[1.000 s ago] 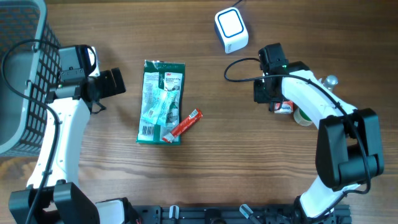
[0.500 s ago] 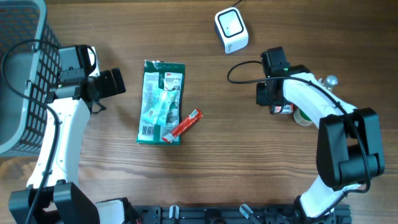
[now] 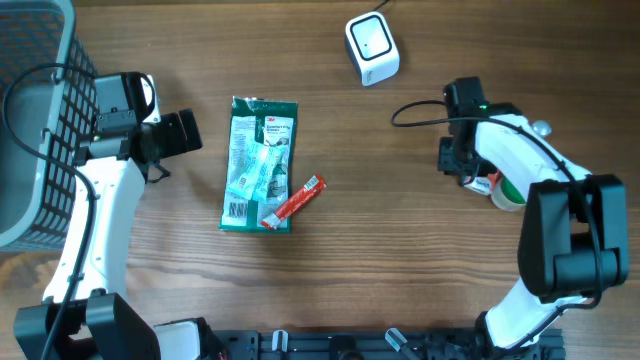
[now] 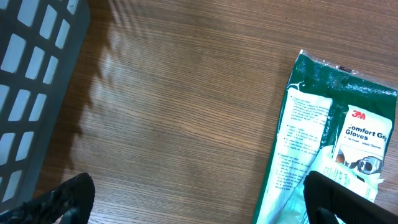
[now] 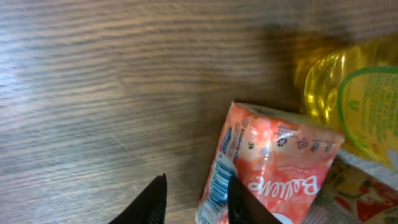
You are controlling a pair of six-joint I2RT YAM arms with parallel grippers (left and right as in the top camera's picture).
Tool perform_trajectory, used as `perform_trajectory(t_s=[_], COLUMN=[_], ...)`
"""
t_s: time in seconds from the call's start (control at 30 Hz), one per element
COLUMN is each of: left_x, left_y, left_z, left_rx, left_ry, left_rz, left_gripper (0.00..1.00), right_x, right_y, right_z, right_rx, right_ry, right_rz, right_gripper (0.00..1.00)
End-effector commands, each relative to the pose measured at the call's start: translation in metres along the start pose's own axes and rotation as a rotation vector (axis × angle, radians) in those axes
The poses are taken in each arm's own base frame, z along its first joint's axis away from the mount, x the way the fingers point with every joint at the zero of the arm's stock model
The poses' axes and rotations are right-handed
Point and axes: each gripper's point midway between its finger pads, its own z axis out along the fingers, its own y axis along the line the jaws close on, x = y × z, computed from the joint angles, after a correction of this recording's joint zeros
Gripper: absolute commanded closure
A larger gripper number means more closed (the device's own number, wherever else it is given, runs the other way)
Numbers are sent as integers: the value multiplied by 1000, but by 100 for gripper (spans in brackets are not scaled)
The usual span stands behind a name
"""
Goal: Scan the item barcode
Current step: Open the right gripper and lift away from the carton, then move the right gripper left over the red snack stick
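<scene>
A pink tissue packet (image 5: 273, 162) with a barcode along its left edge lies on the wood at the right (image 3: 483, 184). My right gripper (image 5: 196, 202) stands over that edge, slightly open. Its right finger (image 5: 241, 202) lies over the packet. Bare wood shows between its left finger (image 5: 154, 199) and the barcode, and nothing is clamped. The white scanner (image 3: 372, 47) sits at the back, up and left of this gripper (image 3: 462, 162). My left gripper (image 3: 186, 132) is wide open and empty (image 4: 205, 205), just left of a green glove package (image 3: 260, 163).
A yellow-green bottle (image 5: 348, 93) lies against the packet's far side (image 3: 508, 195). A red stick sachet (image 3: 298, 199) rests at the green package's lower right. A grey mesh basket (image 3: 30, 120) fills the left edge. A black cable (image 3: 420, 108) loops near the right arm.
My right arm has slid to the right and a little toward the front. The pink packet and the bottle have shifted right with it. The left arm is still.
</scene>
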Motion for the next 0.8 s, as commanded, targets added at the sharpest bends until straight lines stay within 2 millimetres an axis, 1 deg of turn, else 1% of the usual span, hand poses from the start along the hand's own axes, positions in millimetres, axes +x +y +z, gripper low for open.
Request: perform_trajectory(t_s=[0.0,0.07,0.1,0.13,0.23,0.3,0.37,0.43,0.53,0.57,0.6,0.67,0.7,0.73,0.77], left_x=[-2,-2,-2,-2,-2,-2,-2,-2,-2,-2,-2,-2,-2,-2,-2], left_y=[3,3,3,3,3,3,3,3,3,3,3,3,3,3,3], left_z=[0,0,0,0,0,0,0,0,0,0,0,0,0,0,0], left_rx=[-11,-11,-11,-11,-11,-11,-11,-11,-11,-11,-11,-11,-11,-11,-11], left_ry=[-4,-4,-4,-4,-4,-4,-4,-4,-4,-4,-4,-4,-4,-4,-4], left_rz=[11,11,11,11,11,11,11,11,11,11,11,11,11,11,11], left_gripper=[0,0,0,0,0,0,0,0,0,0,0,0,0,0,0], right_x=[9,9,10,10,12,17,21,24,32,35,41,50,54,59,63], right_y=[9,30,46,58,85,119,156,172,203,211,223,245,254,264,273], right_z=[6,2,-3,-8,-22,-46,-75,-82,-92,-95,-99,-105,-107,-108,-108], right_rx=[-87,-212,-307,-375,-543,-755,-955,-973,-971,-977,-982,-971,-958,-934,-913], right_ry=[49,57,59,59,71,91,98,119,138,137,143,142,141,135,116], right_rz=[13,-32,-71,-88,-97,-113,-149,-119,-103,-113,-122,-120,-111,-96,-90], right_gripper=[68,67,68,67,68,71,71,71,71,74,75,86,89,96,96])
